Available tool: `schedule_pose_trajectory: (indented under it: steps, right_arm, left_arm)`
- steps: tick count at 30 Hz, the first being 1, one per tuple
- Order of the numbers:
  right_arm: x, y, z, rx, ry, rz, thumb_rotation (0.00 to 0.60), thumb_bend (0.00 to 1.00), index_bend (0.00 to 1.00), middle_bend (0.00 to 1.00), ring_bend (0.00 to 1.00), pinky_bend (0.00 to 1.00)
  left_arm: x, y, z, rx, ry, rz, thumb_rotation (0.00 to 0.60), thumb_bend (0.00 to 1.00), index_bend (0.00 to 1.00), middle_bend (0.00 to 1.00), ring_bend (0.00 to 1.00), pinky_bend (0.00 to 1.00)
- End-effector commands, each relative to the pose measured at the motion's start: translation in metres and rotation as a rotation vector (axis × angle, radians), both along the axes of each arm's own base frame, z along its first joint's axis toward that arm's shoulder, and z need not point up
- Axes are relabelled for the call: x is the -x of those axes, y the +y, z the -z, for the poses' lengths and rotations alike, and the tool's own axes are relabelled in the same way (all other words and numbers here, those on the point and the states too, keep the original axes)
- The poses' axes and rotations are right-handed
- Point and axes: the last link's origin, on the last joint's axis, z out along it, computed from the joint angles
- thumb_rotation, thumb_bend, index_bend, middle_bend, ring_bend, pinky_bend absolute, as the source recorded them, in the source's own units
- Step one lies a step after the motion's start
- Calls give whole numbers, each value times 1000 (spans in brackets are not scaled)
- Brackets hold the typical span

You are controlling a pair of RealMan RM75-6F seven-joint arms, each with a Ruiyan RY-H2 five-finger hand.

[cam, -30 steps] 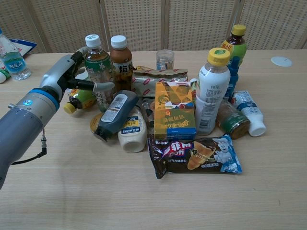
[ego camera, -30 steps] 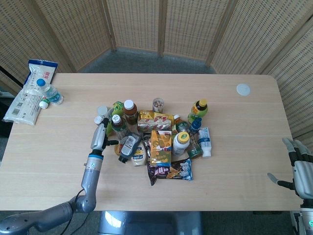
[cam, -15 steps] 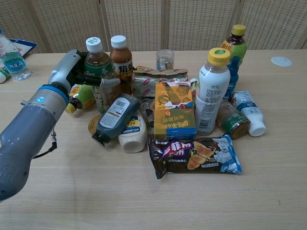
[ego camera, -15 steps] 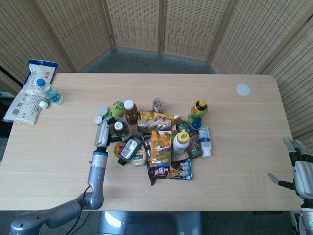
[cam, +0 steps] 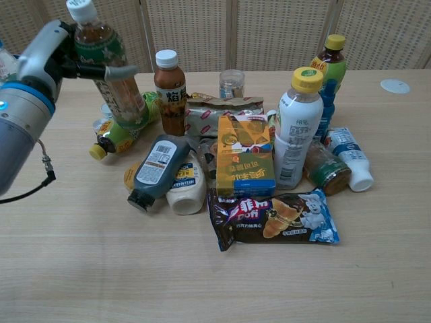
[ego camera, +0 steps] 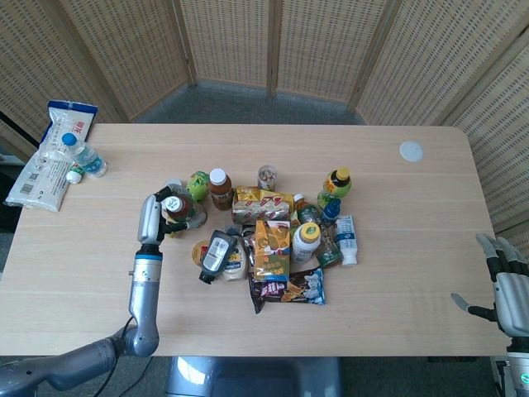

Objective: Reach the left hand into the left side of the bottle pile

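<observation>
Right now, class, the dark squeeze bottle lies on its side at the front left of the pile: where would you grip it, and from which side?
Grip the dark squeeze bottle across its flat-sided body, coming from above and from the open table on its left. It lies tilted, cap toward the front, leaning on the white mayonnaise bottle to its right, so that side is blocked.

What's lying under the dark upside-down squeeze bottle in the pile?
The dark squeeze bottle leans on a white Hellmann's mayonnaise bottle and a yellow-lidded item beside its cap. How much more lies beneath is covered.
</observation>
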Motion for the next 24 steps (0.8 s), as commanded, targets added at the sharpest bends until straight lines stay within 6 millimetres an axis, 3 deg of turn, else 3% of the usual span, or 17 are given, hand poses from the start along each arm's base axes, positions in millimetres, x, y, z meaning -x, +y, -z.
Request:
schedule_pose_trajectory:
  steps: [1, 12, 24]
  right_arm:
    - [-1, 1, 1, -2, 1, -1, 584, 0, 0, 0, 0, 0]
    - [-2, 1, 2, -3, 4, -5, 589, 0, 0, 0, 0, 0]
    - [-3, 1, 5, -10, 9, -3, 586, 0, 0, 0, 0, 0]
  left_arm:
    - [-4, 1, -33, -65, 10, 19, 600, 103, 714, 674, 423, 364]
    - [-33, -3, -96, -178, 7, 77, 600, 103, 714, 674, 423, 366]
    - [-50, -2, -128, -234, 6, 100, 600, 102, 714, 674, 423, 365]
